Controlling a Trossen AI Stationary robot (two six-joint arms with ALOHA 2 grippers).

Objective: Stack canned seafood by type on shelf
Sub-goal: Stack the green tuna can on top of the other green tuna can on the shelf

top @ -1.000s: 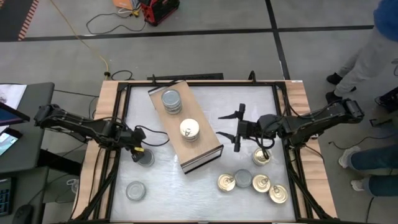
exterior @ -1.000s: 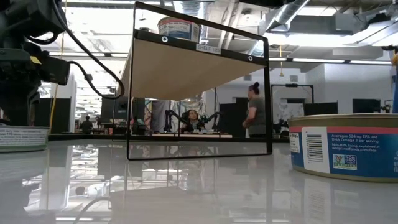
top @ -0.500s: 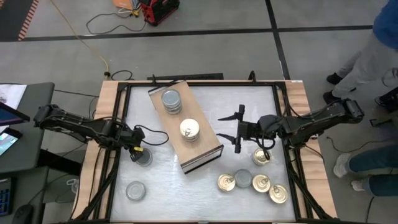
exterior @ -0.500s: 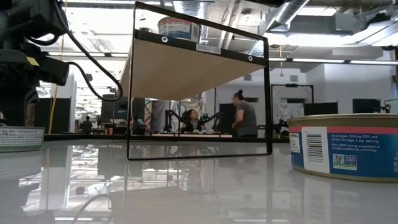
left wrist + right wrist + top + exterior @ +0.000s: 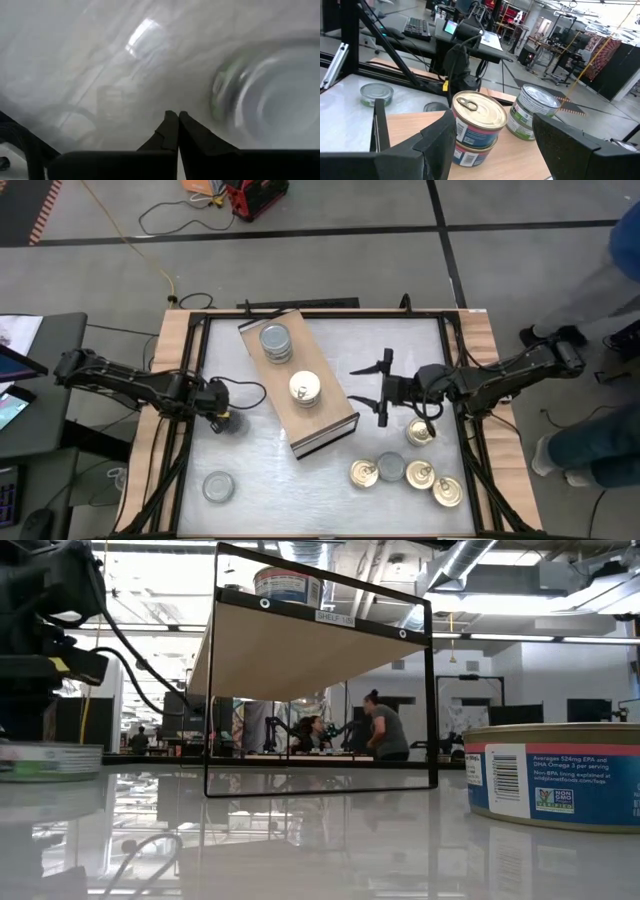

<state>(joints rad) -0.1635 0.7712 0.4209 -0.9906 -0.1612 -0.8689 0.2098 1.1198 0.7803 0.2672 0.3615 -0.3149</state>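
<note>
The shelf [image 5: 297, 385], a light-wood board, lies slantwise mid-table. On it stand a silver-topped stack of tins [image 5: 275, 342] and a gold-topped stack of two [image 5: 475, 125]. My left gripper [image 5: 175, 120] is shut and points steeply down at the table's left. A silver-topped tin [image 5: 270, 100] rests flat on the table beside its tips and is mostly hidden under the gripper in the high view. My right gripper [image 5: 380, 392] hangs open and level, right of the shelf. It faces the gold-topped stack, with nothing between its fingers. My left gripper's shut fingertips [image 5: 170, 125] stand next to the silver-topped tin's rim [image 5: 217, 97]. The view is blurred, and I cannot tell whether they touch it.
Another silver-topped tin [image 5: 218, 486] lies near the front left. Several gold-topped tins [image 5: 420, 431] [image 5: 364, 473] [image 5: 447, 492] and a silver one [image 5: 391, 467] lie at the front right. One tin [image 5: 555, 775] stands close to the low camera. A person [image 5: 610, 270] stands beyond the table's right edge.
My left gripper has tipped and turned in place while staying shut. The silver-topped tin beside it has shifted a little on the table and now shows wider in the low view.
</note>
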